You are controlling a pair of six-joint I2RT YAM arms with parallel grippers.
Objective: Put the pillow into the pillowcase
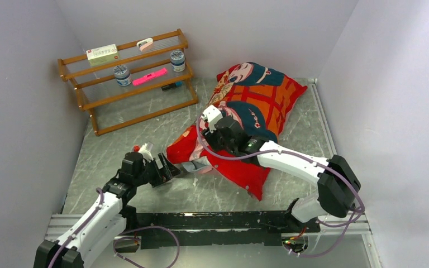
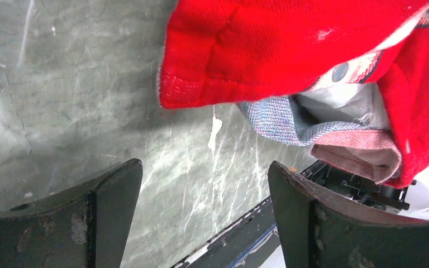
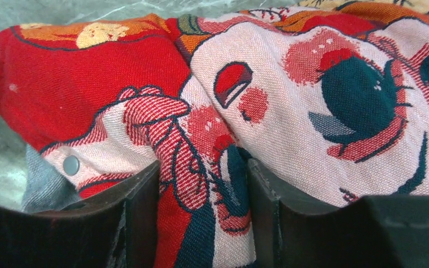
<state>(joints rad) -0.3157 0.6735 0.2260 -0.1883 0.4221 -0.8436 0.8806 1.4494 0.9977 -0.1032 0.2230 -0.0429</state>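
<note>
Pillowcase (image 1: 268, 95): plump, lying on worktop (image 1: 201, 192) from centre toward far right corner. Pillow (image 2: 343, 101): white, glimpsed inside its near opening. Right pincer (image 3: 202, 181): half open around a pillowcase fold. Left pincer (image 2: 204, 184): open, just beside the opening.

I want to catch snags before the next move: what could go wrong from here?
1. The right fingers are half open around a fold of the pillowcase; a pull may slip off or drag the whole bundle.
2. The case's mouth lies crumpled with the pillow showing inside; the open left fingers nearby might catch only one layer.
</note>
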